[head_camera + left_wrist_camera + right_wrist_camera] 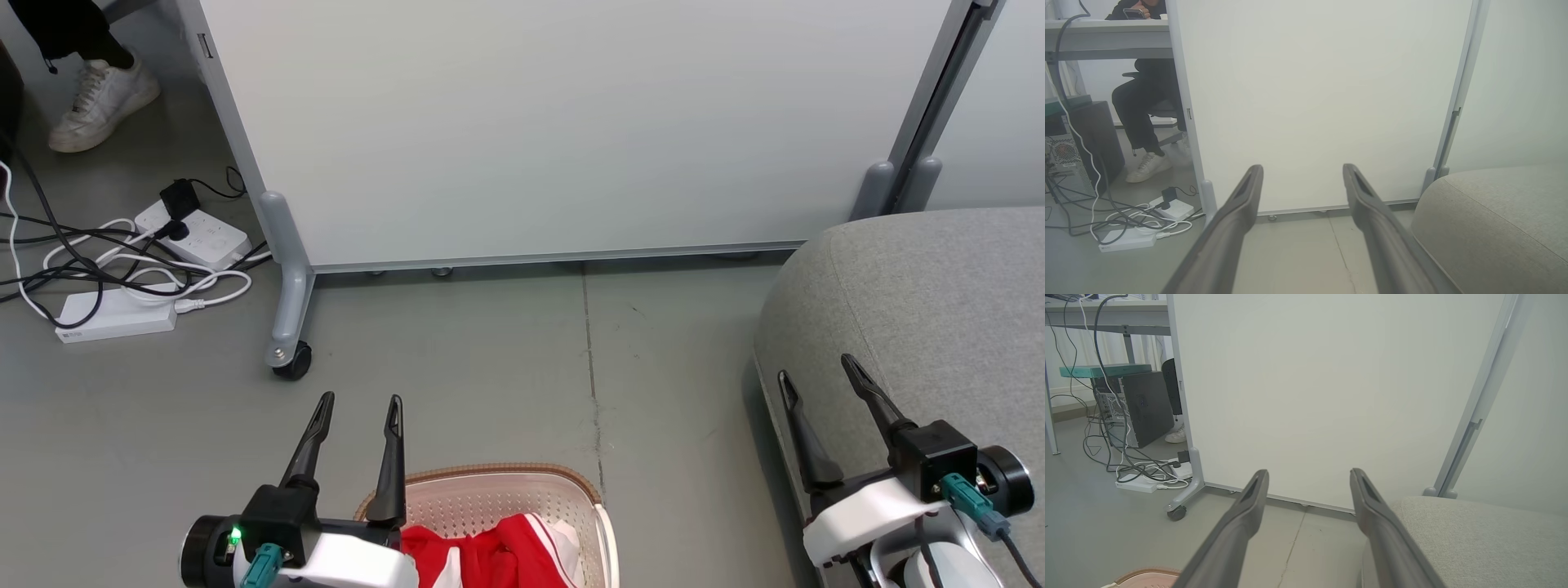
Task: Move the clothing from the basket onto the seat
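Just right of the left claw [361, 400], whose two fingers stand apart and empty, sits one basket [490, 472] holding one red and white heap of clothing [498, 555]; the garment count cannot be told. Farther right, the right claw [816, 369], also spread and empty, is at the edge of one grey seat [922, 294]. Beyond both claws stands one white panel [571, 122], with two power strips [196, 233] and one white shoe [102, 102] to its left.
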Robot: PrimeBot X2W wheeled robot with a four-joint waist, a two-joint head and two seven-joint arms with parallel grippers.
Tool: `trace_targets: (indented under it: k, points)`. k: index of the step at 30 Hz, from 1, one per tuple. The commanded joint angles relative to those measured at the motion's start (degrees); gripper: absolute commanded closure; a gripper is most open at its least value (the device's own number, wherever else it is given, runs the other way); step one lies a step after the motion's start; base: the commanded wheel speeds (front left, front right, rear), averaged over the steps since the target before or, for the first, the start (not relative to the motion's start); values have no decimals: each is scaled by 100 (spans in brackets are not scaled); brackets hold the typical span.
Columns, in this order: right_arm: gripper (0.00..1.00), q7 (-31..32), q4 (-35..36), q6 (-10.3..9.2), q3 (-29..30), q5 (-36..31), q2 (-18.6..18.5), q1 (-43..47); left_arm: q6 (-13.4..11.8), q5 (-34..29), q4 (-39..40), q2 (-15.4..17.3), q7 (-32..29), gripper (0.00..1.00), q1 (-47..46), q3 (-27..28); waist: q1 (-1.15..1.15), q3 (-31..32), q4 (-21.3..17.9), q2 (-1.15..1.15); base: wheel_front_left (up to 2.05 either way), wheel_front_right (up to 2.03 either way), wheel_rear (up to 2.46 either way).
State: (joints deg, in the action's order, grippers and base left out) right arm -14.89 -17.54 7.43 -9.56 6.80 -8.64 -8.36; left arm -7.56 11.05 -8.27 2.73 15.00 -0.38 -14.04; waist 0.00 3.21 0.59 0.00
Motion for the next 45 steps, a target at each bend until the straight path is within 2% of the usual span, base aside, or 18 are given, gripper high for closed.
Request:
trace_targets:
  k: [1, 22, 30, 34, 38, 39, 45]
  points:
    - [0, -30, -15, 11, 21, 25, -32, -52, -6, -10, 11, 28, 28, 0, 21, 8, 0, 0, 2, 0, 0, 0, 0]
    - [0, -30, -93, 11, 72, 49, 2, -25, 51, 50, -72, 27, 16, 0, 51, -32, 0, -2, -18, 0, 0, 0, 0]
    - [0, -30, -12, 11, 160, 2, -46, 93, 214, 198, -546, 25, 16, 0, -2, -223, 0, -213, -18, 0, 0, 0, 0]
    - [0, -30, 68, 11, 296, -40, -71, 142, 330, 222, -987, 28, 16, 0, -181, -362, 0, -494, -59, 0, 0, 0, 0]
    - [0, -29, 271, 11, 464, -152, -25, -47, 512, 38, -1440, 28, 15, 0, -631, -482, 0, -1201, -121, 0, 0, 0, 0]
    - [0, -29, 271, 11, 464, -152, -25, -47, 512, 38, -1440, 28, 15, 0, -631, -482, 0, -1201, -121, 0, 0, 0, 0]
    - [0, -29, 522, 10, 580, -286, 52, -292, 776, -545, -2270, 103, 16, 0, -1454, -568, 0, -2249, -264, 0, 0, 0, 0]
